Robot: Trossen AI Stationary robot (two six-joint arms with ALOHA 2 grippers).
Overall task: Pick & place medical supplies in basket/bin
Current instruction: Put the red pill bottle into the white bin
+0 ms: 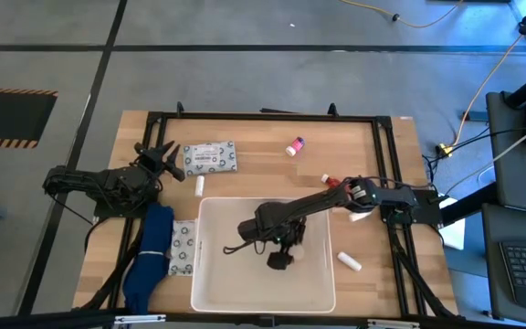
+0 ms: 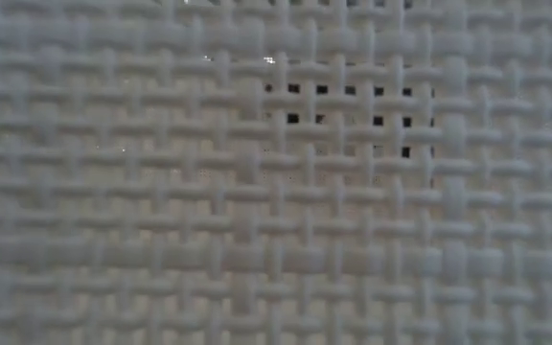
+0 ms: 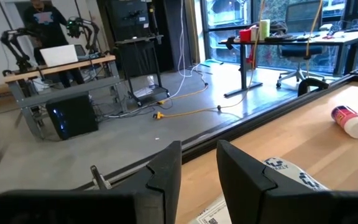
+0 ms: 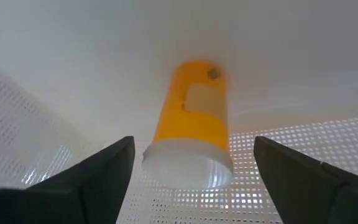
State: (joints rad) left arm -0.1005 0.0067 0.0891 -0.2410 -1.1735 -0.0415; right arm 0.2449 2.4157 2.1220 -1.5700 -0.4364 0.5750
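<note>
Orange vial [image 4: 193, 124] right under my right pincer [image 4: 191, 168], lying on the white floor of the tub [image 1: 210, 274].

My right fingers [image 4: 98, 180] stand wide to either side of the vial and touch nothing; it looks freshly let go, white cap toward me, at the lower middle of the high frame. The risk now: if I lift out crooked, a finger could clip the vial and roll it across the tub, or my arm could catch the rim. My left pincer [image 3: 197, 180] waits at the left of the high frame with its fingers a little apart, holding nothing, a patterned packet [image 1: 210, 156] just beside it. A white-capped pink vial [image 1: 295, 145] and a white tube [image 1: 350, 261] lie outside the tub.
</note>
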